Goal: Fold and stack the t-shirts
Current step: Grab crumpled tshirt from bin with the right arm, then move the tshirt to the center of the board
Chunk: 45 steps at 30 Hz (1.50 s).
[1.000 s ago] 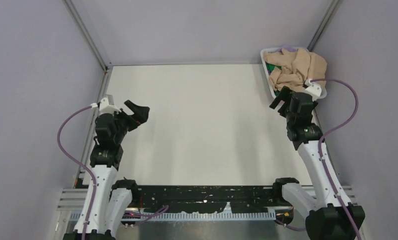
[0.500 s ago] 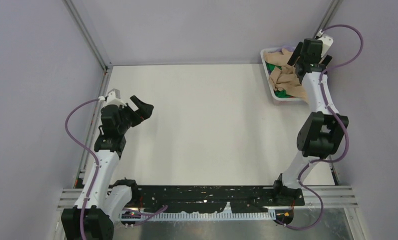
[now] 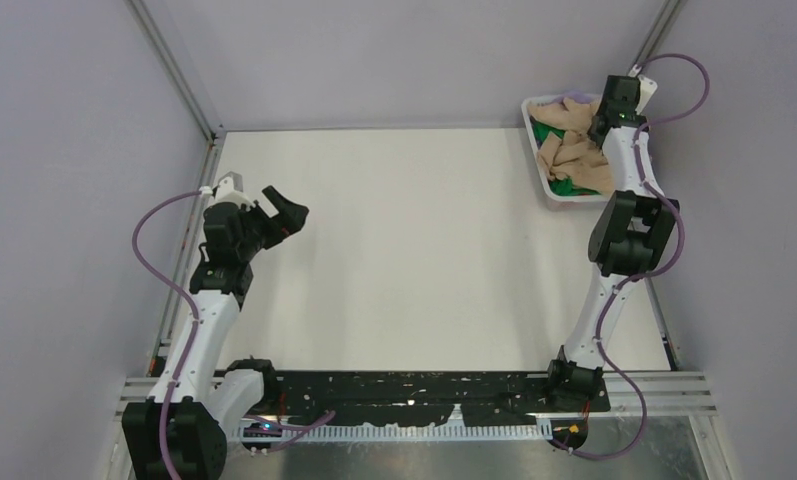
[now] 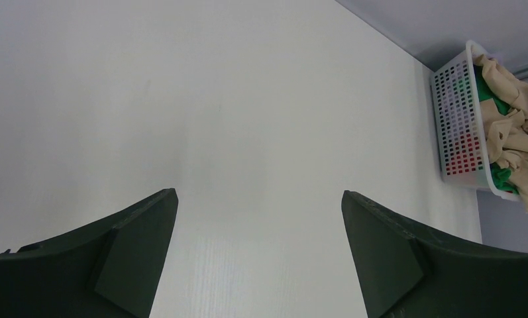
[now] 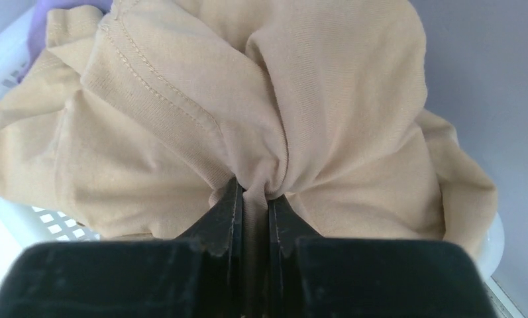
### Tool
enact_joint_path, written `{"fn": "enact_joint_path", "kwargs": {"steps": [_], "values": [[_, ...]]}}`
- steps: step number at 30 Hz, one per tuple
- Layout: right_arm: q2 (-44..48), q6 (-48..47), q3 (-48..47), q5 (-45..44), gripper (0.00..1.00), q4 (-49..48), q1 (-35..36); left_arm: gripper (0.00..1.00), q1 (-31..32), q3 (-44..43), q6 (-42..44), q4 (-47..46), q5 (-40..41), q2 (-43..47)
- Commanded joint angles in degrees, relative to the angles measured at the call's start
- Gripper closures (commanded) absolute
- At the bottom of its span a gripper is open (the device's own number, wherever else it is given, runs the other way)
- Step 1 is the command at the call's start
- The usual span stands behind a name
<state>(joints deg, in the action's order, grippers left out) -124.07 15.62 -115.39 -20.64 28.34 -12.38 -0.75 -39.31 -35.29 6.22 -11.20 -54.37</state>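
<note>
White desk (image 3: 404, 250) spreads ahead of our arms. At mid left, our left tool (image 3: 286, 215) hangs above it, fingers apart, holding nothing. At upper right, over the basket (image 4: 454, 126), our right tool (image 5: 253, 197) is clamped on a fold of the beige t-shirt (image 5: 327, 99). We judge it soft, light and draping; its stitched hem looks the firmer hold. Only the right wrist view shows that pinch; the overhead view shows a green t-shirt (image 3: 546, 131) beneath.

No readable text, label, brand, number or sign in any of the views.
</note>
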Motion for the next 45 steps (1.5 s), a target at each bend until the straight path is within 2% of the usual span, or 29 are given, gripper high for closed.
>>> {"fn": "enact_joint_path", "kwargs": {"steps": [1, 8, 16, 20, 24, 28, 32, 37, 42, 45], "values": [[9.22, 0.58, -2.07, 2.79, 0.95, -6.23, -0.30, 0.01, 0.20, -2.02, 0.95, -1.87, -1.39, 1.40], [22.03, -2.88, -2.81, 10.83, 0.95, -11.45, -0.35, 0.01, 0.22, -1.50, 0.68, -1.97, -2.15, 2.67], [31.59, -2.34, -3.49, 29.79, 0.95, -13.59, 0.03, 0.01, 0.15, -0.79, 0.70, -1.84, -2.80, 4.58], [34.08, -2.96, -4.77, 43.42, 0.95, -12.62, 3.05, 0.01, 0.16, -0.36, 0.83, -1.54, -2.37, 6.18], [35.67, -5.24, -5.83, 51.77, 0.95, -8.00, 11.20, 0.01, 0.17, -0.55, 1.32, -0.10, -1.95, 7.97], [37.10, -12.11, -4.93, 54.68, 0.95, 0.09, 20.97, 0.01, 0.20, -0.66, 1.27, 1.79, -1.19, 10.24], [40.09, -18.36, 3.43, 52.71, 0.95, 5.39, 28.54, 0.01, 0.19, -0.68, 1.19, 3.70, -0.43, 12.81], [43.97, -20.06, 15.75, 49.57, 0.95, 1.87, 34.15, 0.01, 0.22, -0.68, 0.89, 6.14, 0.40, 15.06], [45.68, -20.04, 25.40, 51.86, 0.95, -1.49, 38.17, 0.01, 0.23, -0.16, 0.34, 6.82, -0.77, 16.47], [44.27, -19.52, 28.04, 54.52, 0.95, -3.85, 40.60, 0.01, 0.16, 0.35, -0.34, 6.18, -2.75, 15.86]]}}
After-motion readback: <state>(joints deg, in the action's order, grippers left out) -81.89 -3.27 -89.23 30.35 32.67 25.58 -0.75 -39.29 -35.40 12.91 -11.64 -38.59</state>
